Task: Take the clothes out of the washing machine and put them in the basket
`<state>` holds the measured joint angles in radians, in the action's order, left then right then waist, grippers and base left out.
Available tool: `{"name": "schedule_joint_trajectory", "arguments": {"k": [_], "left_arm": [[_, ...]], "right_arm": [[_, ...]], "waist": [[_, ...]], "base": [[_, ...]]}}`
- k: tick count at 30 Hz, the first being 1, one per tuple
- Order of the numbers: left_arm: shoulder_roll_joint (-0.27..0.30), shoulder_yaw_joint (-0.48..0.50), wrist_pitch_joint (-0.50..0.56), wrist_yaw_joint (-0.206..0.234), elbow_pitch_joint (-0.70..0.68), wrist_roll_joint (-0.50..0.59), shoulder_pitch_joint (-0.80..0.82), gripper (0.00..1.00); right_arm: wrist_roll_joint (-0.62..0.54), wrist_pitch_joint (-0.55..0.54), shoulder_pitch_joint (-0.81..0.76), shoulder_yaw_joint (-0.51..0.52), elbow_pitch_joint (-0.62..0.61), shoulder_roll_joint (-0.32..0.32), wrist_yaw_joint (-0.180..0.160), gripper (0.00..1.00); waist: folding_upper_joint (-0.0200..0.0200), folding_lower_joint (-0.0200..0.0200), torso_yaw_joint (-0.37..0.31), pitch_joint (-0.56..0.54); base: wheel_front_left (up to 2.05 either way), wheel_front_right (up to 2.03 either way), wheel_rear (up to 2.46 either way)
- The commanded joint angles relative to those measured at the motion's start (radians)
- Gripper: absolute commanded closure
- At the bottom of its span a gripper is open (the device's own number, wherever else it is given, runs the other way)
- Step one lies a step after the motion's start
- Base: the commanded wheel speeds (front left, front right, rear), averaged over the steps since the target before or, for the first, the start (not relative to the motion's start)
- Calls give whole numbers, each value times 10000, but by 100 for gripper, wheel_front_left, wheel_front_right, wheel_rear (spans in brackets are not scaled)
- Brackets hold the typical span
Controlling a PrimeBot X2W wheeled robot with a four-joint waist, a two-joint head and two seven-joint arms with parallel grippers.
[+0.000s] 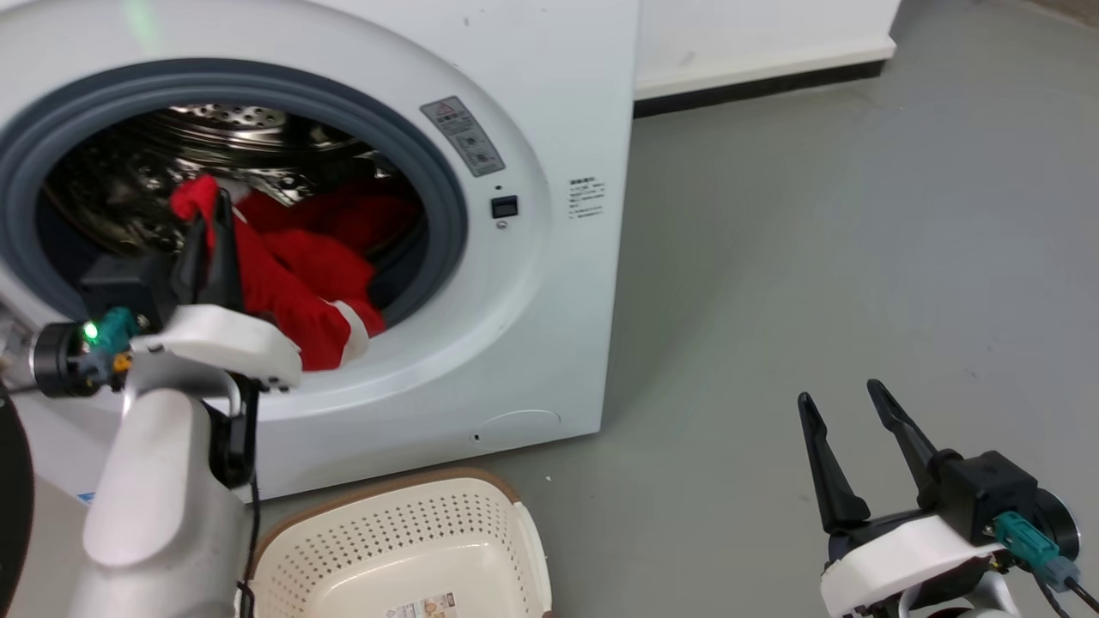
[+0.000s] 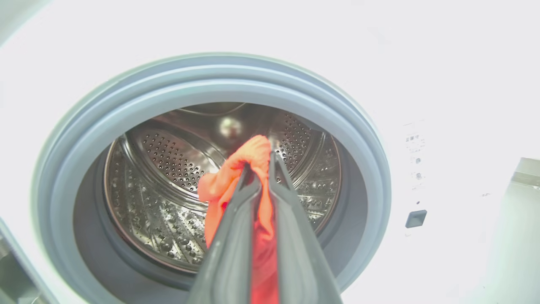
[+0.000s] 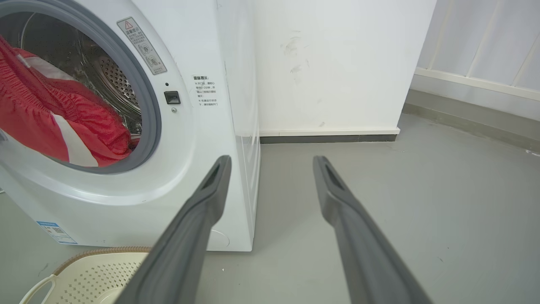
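L hand (image 1: 211,215) pinched shut on a fold of the red garment (image 1: 300,292) inside the washing machine (image 1: 549,300) drum. The rest trails down-right over the grey seal (image 1: 446,197). Basket (image 1: 446,475) on the floor just below, w/ a paper label inside. R hand (image 1: 840,395) wide open, holding nothing, well apart, so L does the pull-out.

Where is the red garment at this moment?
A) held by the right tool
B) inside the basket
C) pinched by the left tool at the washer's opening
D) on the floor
C: the left tool is shut on the red garment, which hangs over the washing machine's porthole rim.
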<state>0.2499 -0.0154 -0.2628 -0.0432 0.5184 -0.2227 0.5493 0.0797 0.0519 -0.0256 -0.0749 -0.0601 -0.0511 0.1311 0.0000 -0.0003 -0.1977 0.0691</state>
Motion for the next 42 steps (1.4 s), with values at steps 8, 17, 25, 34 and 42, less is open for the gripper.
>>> {"name": "schedule_joint_trajectory", "arguments": {"k": [8, 17, 25, 34, 42], "left_arm": [[-579, -298, -26, 50, -2313, 242, -1527, 100], [-929, -867, 479, 238, -4691, 274, -3563, 100], [-1270, -1141, 750, 480, -4183, 84, -4792, 100], [-1663, -945, 97, 604, -912, -440, -4267, 100], [-1457, -399, -37, 431, 1401, -490, -2412, 100]], "right_arm": [[-110, -202, -400, 133, -312, 18, -7, 0], [-164, -288, -459, 192, -563, 12, -8, 0], [-281, -280, 78, 48, -712, 18, -7, 0], [-426, -246, 1099, -242, -876, 17, -8, 0], [-452, -130, 2002, -444, -1061, 18, -7, 0]], "waist": [[0, 3, 716, -338], [0, 3, 1303, -174], [0, 3, 1535, 738], [0, 3, 1289, 2830], [0, 3, 959, 4812]], "base": [[0, 0, 0], [0, 0, 0], [0, 0, 0], [0, 0, 0], [0, 0, 0]]}}
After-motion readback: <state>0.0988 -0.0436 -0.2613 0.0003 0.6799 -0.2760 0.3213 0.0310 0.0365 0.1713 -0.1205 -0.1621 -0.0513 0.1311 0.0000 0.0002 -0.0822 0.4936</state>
